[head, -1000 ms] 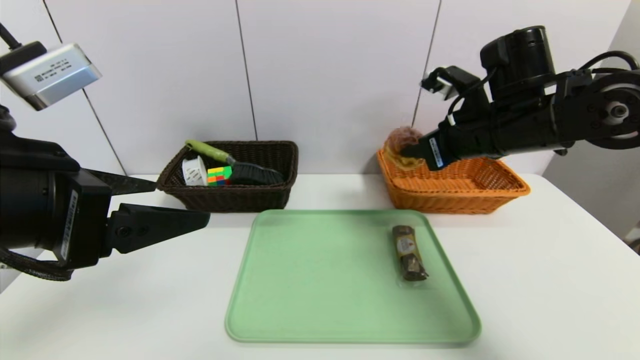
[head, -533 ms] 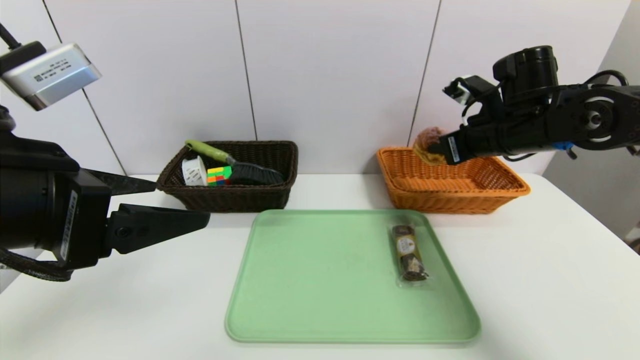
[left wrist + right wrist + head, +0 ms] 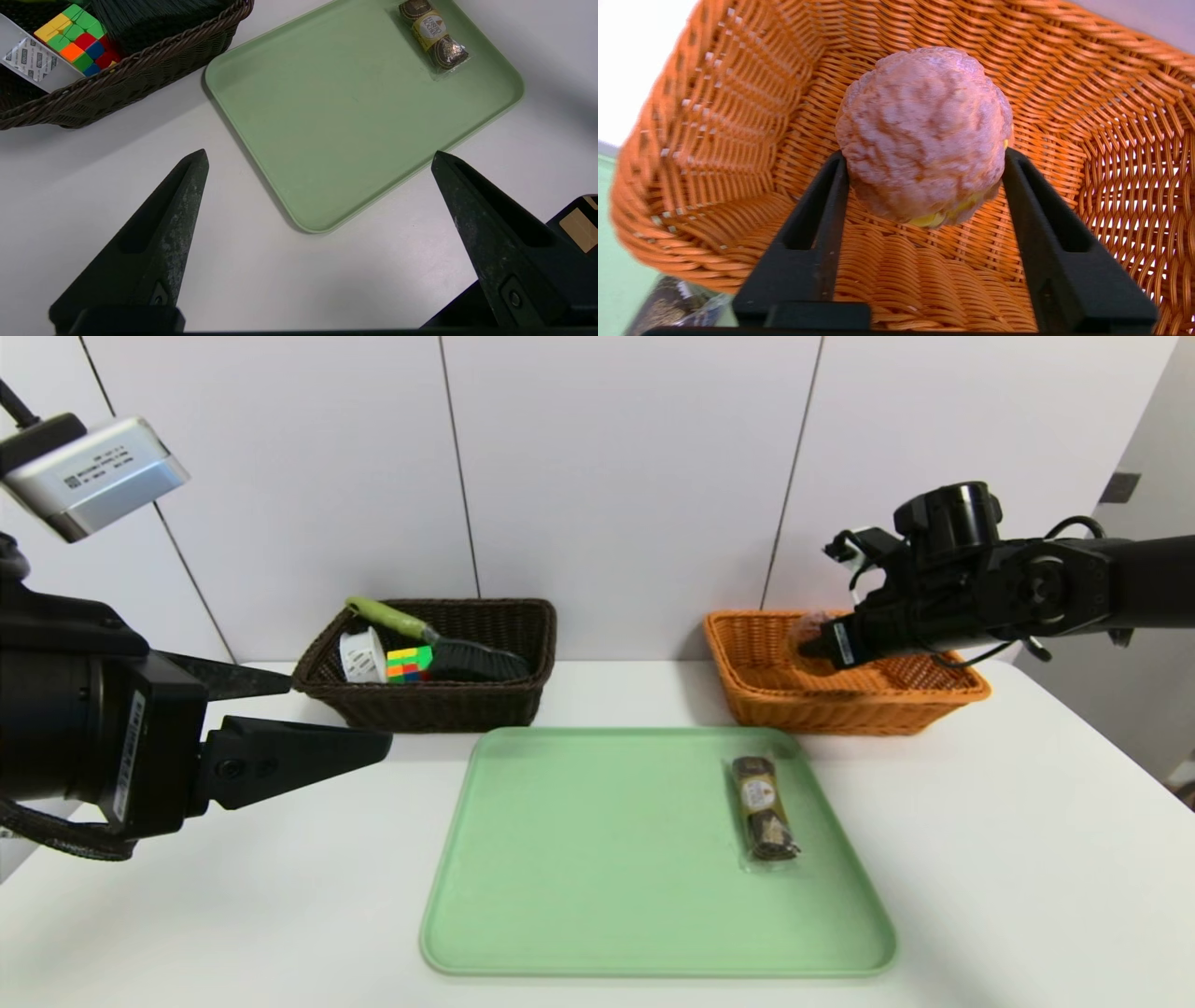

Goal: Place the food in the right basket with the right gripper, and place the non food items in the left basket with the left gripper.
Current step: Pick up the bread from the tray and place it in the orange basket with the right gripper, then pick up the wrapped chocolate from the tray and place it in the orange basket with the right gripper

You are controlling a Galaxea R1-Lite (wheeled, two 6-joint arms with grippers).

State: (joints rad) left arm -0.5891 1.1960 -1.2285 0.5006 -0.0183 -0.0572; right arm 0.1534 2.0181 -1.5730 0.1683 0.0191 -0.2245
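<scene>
Bun point(image 3: 923, 133) sits between my right gripper's point(image 3: 924, 161) fingers over the orange basket point(image 3: 714, 154), both fingers touching its sides; whether they grip or are letting go I cannot tell. Left gripper point(image 3: 320, 158) hangs spread wide, idle. Snack point(image 3: 764, 807) lies on the tray point(image 3: 579, 859), long axis running away from me, nearer my right arm.

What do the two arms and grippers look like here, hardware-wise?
Both are mostly black. The left gripper has two long tapered, pointed fingers with scuffed, greyish faces and a white label on its body. The right gripper has flat black fingers with recessed slots; its arm carries looping black cables, a round black housing and a white label.
</scene>
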